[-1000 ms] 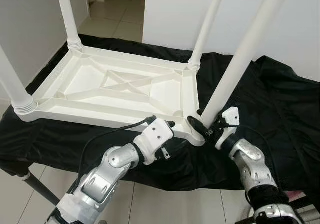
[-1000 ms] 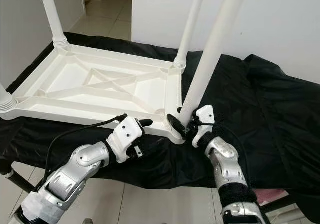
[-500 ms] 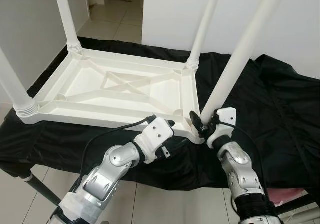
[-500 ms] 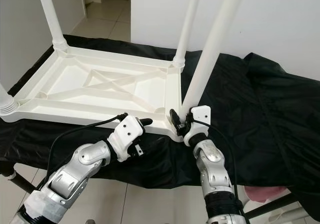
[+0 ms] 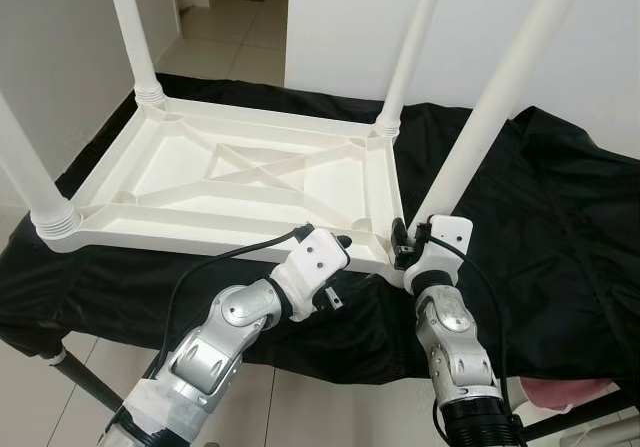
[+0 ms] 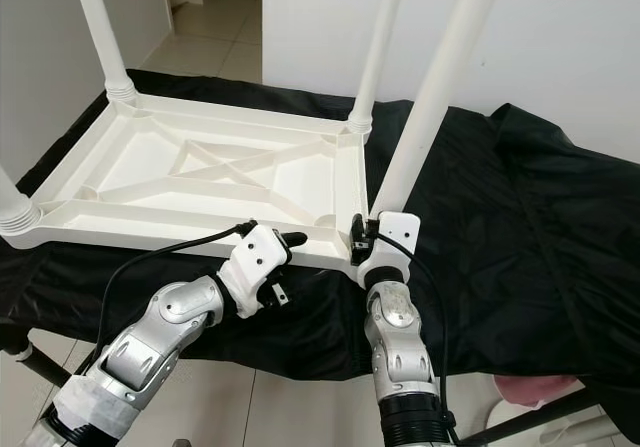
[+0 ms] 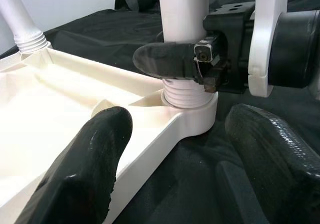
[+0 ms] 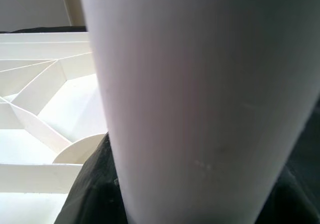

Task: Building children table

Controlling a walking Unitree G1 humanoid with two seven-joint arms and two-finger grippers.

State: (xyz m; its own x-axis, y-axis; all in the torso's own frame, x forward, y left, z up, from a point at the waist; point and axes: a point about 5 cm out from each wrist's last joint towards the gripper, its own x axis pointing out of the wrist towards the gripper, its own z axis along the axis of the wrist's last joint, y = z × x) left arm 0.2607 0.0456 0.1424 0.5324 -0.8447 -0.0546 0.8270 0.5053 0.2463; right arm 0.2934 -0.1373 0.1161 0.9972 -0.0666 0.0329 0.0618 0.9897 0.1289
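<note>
The right gripper (image 5: 403, 243) has its jaws closed around the base of the near-right table leg (image 5: 497, 104), just above the ribbed collar where that leg enters the corner socket of the overturned white children's table (image 5: 180, 187). In the left wrist view one black finger (image 7: 167, 61) wraps across the front of the leg, right over the threaded ring, with the gripper's black body and white housing pressed in beside it. The right wrist view looks straight at the white leg from very close, with the table's ribbed underside behind the jaws. The left gripper (image 5: 338, 248) hovers just beside that same corner, on the near edge of the tabletop, its jaws spread wide and holding nothing; in its own wrist view the two fingertips (image 7: 85, 171) stand well apart, the table's rim and the socket lying ahead of them and between them. The table rests upside down on a bench draped in black cloth (image 5: 560, 217), its crossed stiffening ribs facing up. Beyond the jaws, three more legs stand upright in their corners: the far-right leg (image 5: 409, 51) directly behind the held one, the far-left leg (image 5: 131, 29) across the tabletop, and the near-left leg (image 5: 25, 172) well off to the left gripper's outer side. A pale tiled floor (image 5: 225, 27) shows past the bench, with a white wall (image 5: 340, 27) behind the far legs.
</note>
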